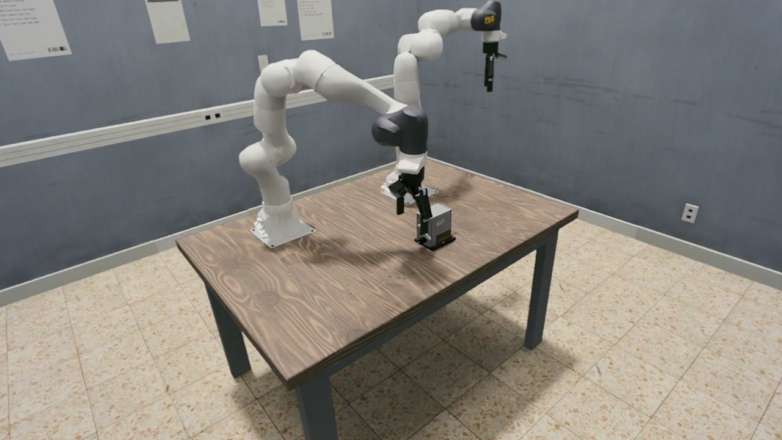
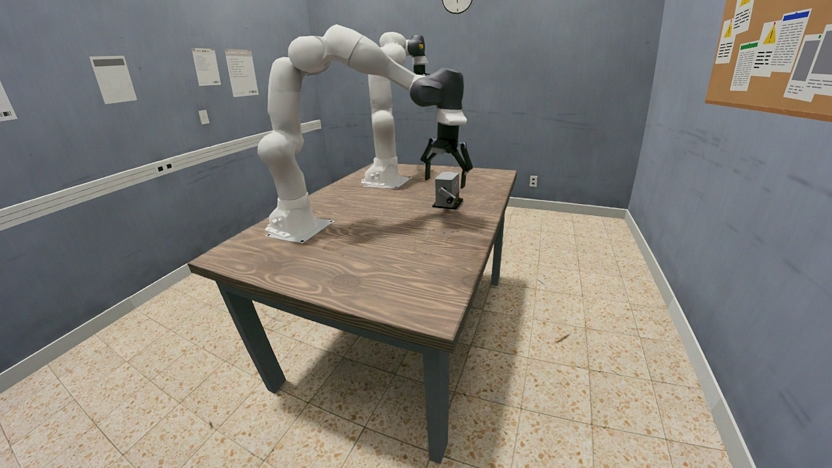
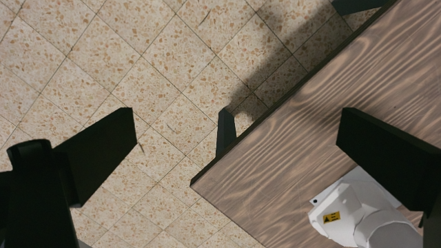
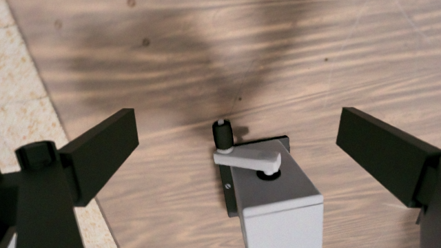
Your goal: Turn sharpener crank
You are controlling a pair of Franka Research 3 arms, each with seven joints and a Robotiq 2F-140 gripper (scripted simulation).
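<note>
The grey box-shaped sharpener [image 1: 442,223] [image 2: 442,181] [image 4: 282,224] stands upright on a black base. In the right wrist view its pale crank arm [image 4: 246,159] points left from the hub, with a black handle [image 4: 223,136] [image 2: 449,199] at its end. In the exterior view the crank slopes down to the right. My right gripper [image 1: 413,223] [image 2: 446,182] [image 4: 237,126] is open and points down, its fingers spread either side of the crank in the wrist view, touching nothing that I can make out. My left gripper [image 1: 489,88] [image 3: 236,126] is open and empty, high up and away from the sharpener.
The wooden table [image 1: 349,284] [image 2: 349,256] [image 3: 262,165] carries both arm bases [image 1: 281,227] [image 2: 383,174]. The sharpener stands nearer the table's long edge opposite the bases. Floor shows beyond that edge in the right wrist view. Part of an arm base shows in the left wrist view.
</note>
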